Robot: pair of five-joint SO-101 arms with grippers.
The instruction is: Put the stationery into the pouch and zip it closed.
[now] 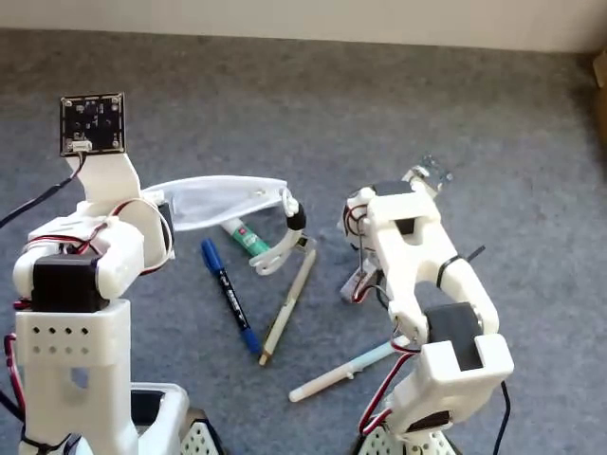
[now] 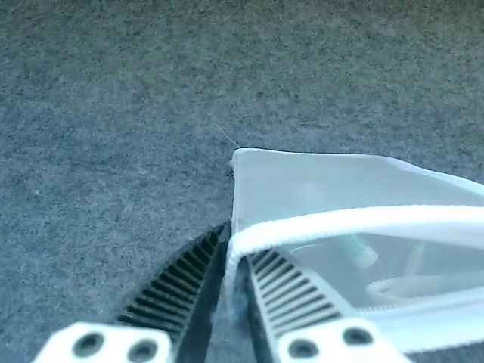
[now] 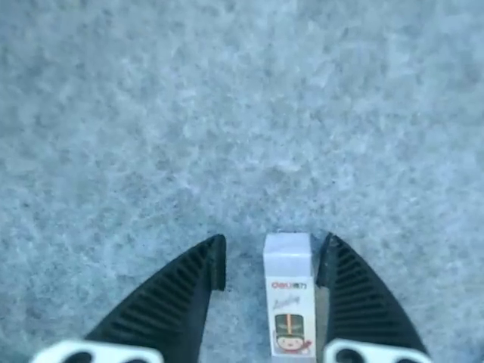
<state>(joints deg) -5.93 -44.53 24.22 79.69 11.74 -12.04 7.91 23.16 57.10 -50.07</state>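
Risk no. 1: the eraser (image 3: 289, 293) sits off-centre btwn the right gripper's (image 3: 274, 242) fingers, which are spread wide w/ nothing clamped. It lies just beside one finger w/ a clear gap to the other, so on closing the other finger prob. shoves or twists it before both pads bite. It rests on the grey carpet (image 1: 474, 104), right of the pouch (image 1: 223, 199) and well apart from it, so a weak pinch could drop it on the carry. Eraser's long axis runs approx. near-to-far, in line w/ the fingers, one short end pointing far. The left gripper (image 2: 236, 246) is closed tight on the pouch's left-end rim. Pouch's long axis runs left-right; if that rim slips, the mouth prob. sags shut.
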